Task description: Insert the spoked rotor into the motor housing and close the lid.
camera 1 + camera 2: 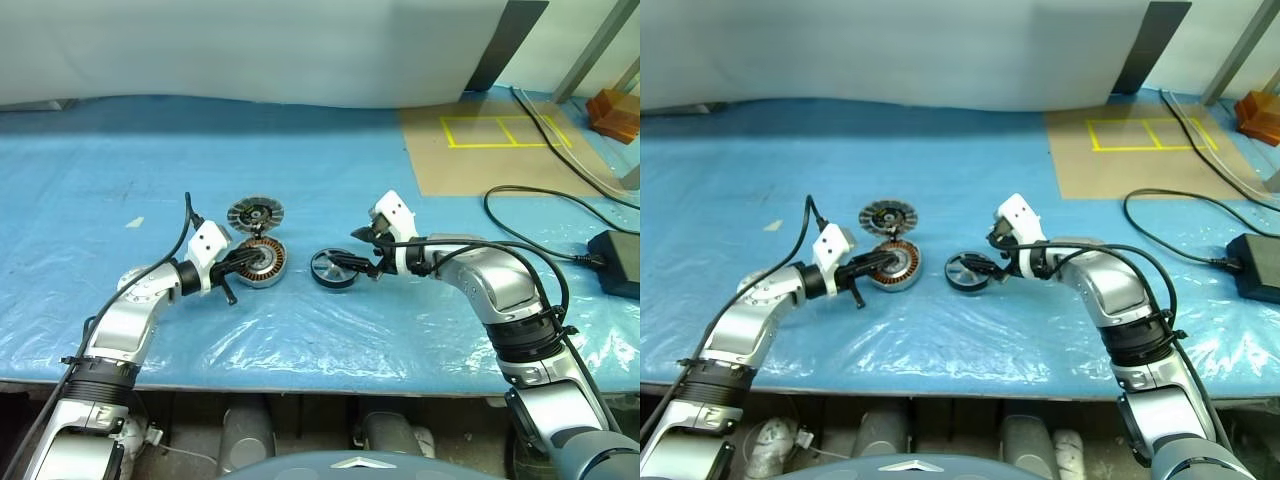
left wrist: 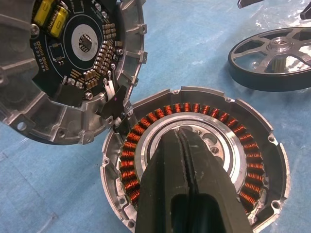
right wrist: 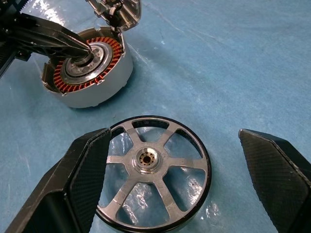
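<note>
Inside the lid (image 2: 73, 63), the left wrist view reveals a circuit board (image 2: 73, 46).

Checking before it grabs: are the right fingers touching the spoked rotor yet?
Apart. The right wrist view shows the open right fingers either side of the spoked rotor, blue sheet visible at the far finger.

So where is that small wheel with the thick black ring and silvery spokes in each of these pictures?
Left eye view: the black-ringed spoked wheel lies mid-table, at the right gripper.
Right eye view: wheel near centre.
Left wrist view: wheel at the upper right edge.
Right wrist view: wheel low centre, between open black fingers.
Shared landmark: the round silver cup with copper windings, where the shut left gripper rests.
</note>
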